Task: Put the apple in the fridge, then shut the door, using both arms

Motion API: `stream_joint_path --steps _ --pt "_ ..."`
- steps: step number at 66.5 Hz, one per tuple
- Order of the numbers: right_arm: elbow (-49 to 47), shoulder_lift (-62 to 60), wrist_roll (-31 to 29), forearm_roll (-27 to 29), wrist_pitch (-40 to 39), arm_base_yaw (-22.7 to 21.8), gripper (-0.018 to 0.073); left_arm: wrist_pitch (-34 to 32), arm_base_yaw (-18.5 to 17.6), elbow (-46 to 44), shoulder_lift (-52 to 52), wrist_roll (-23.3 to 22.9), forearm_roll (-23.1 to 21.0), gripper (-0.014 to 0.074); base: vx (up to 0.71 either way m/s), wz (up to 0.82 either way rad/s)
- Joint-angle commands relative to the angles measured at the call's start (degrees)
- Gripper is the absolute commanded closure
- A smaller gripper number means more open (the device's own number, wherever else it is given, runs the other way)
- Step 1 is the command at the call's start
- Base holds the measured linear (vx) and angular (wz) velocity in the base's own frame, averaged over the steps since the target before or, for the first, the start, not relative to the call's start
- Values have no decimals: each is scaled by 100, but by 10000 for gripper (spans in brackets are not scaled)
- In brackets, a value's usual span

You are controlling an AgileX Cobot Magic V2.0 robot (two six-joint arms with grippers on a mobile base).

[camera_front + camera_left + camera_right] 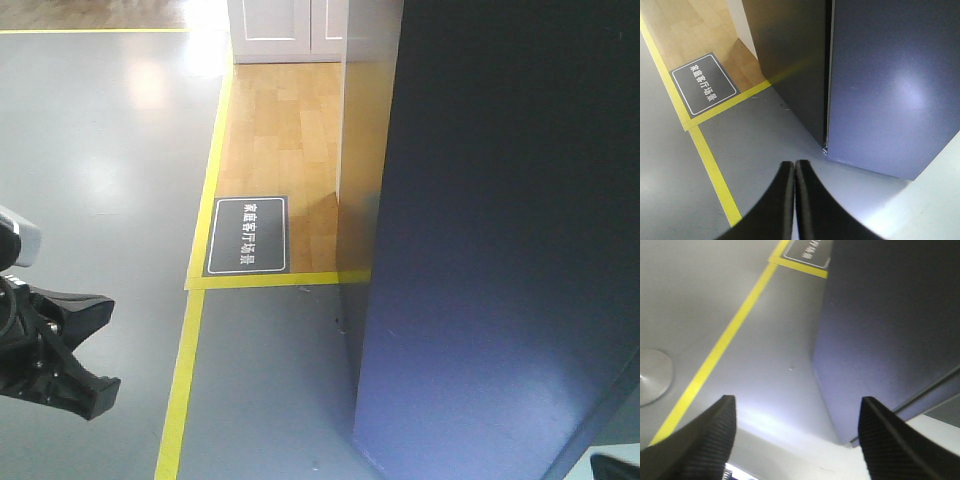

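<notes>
The apple is out of view in all three views. The dark grey fridge point(365, 150) stands at the right, and its plain door point(500, 200) fills most of the front view. In the left wrist view the door point(890, 75) lies flush against the fridge side point(790, 55), with only a thin seam between them. My left gripper point(793, 164) hovers over the grey floor just short of the fridge's lower corner, its fingers pressed together on nothing. My right gripper point(796, 407) is wide open and empty, facing the door point(890, 315) low down.
Yellow floor tape point(185, 380) runs along the left of the fridge and borders a wooden floor patch. A black floor sign point(246, 235) lies there. White cabinets point(285, 30) stand behind. A round metal foot point(652, 377) sits at left, and a white surface point(805, 455) lies under the right gripper.
</notes>
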Motion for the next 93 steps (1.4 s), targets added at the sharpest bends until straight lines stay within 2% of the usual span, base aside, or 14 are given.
stream_joint_path --steps 1,17,23,29,35,43,51,65,93 --pt "-131 294 36 -205 -615 -2 188 -335 1 -132 -70 -77 39 603 0 0" --pt "-150 777 142 -205 -1654 -2 502 -335 1 -132 -70 -77 39 603 0 0" --pt "-242 1063 156 -244 -1788 -2 576 -335 1 -132 -70 -77 39 603 0 0" --pt "-426 1401 251 -430 -1856 -2 570 -335 1 -132 -70 -77 39 603 0 0" --pt "-694 1688 576 -928 -1849 -25 569 -335 1 -132 -70 -77 39 603 0 0" --pt "-1078 1998 863 -1386 -1654 -393 563 -335 1 -132 -70 -77 39 603 0 0" --pt "-1406 2296 614 -1289 -1592 -1058 562 -335 1 -132 -70 -77 39 603 0 0" --pt "-1687 2500 409 -1070 -2378 -2092 562 -335 1 -132 -70 -77 39 603 0 0" --pt "-1700 3193 450 -916 -4044 -2755 562 -335 1 -132 -70 -77 39 603 0 0"
